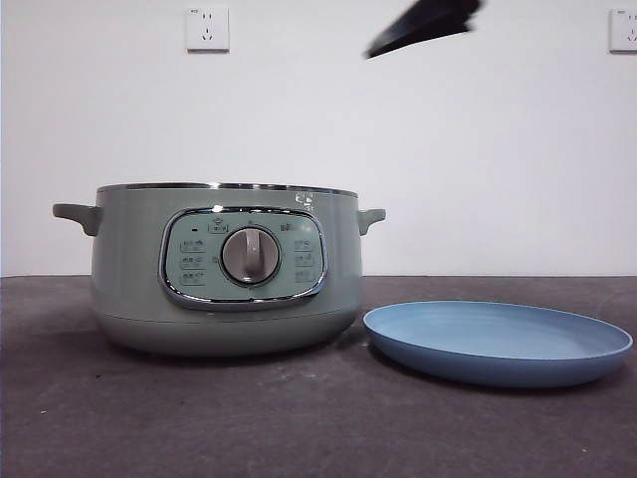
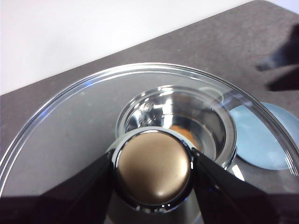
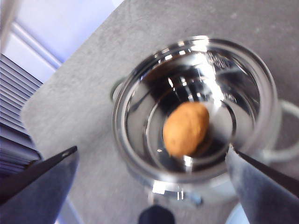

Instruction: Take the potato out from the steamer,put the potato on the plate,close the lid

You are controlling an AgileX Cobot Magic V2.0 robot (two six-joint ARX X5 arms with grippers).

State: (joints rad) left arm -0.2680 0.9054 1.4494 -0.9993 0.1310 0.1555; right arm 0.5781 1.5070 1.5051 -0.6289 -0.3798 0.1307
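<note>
Front view: the steamer (image 1: 224, 269) stands lidless beside the plate (image 1: 498, 342). Left wrist view: the left gripper (image 2: 153, 169) clamps the lid (image 2: 84, 121) by its knob, high above the pot. Right wrist view: the right gripper (image 3: 152, 161) spreads its 2 jaws wide above the potato (image 3: 185, 128), which lies inside the steamer.

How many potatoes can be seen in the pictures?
1. The potato lies on the bottom of the open steamer, under the open right gripper. The steamer's wall hides it in the front view; none is on the plate.
</note>
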